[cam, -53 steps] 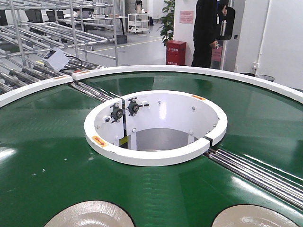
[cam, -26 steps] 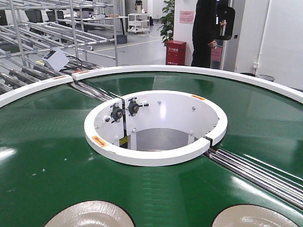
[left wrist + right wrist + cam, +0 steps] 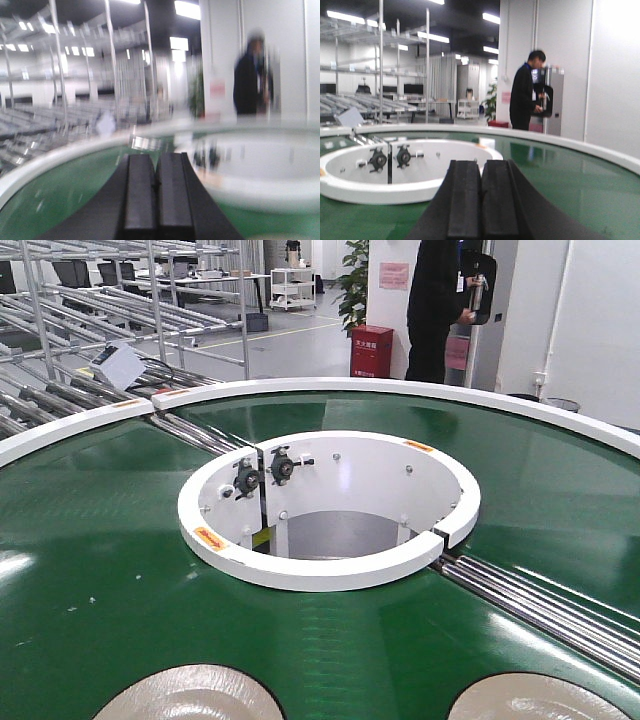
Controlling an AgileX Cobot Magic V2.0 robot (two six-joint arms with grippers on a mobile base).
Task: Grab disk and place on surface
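Green conveyor belt (image 3: pixel 90 540) fills the workspace; the steel bench is not in view. My left hand (image 3: pixel 157 165) and right hand (image 3: pixel 481 170) are both clenched, empty. Left disk (image 3: pixel 190 695) and right disk (image 3: pixel 545 700) lie on the belt at the front view's lower edge, not clearly visible ahead of either hand. Risk: descending clenched, I would shove a disk; its low rim may slip. Both disks look pale, round, flat, glossy.

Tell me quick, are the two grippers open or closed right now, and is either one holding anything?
Left gripper: closed, holding nothing.
Right gripper: closed, holding nothing.
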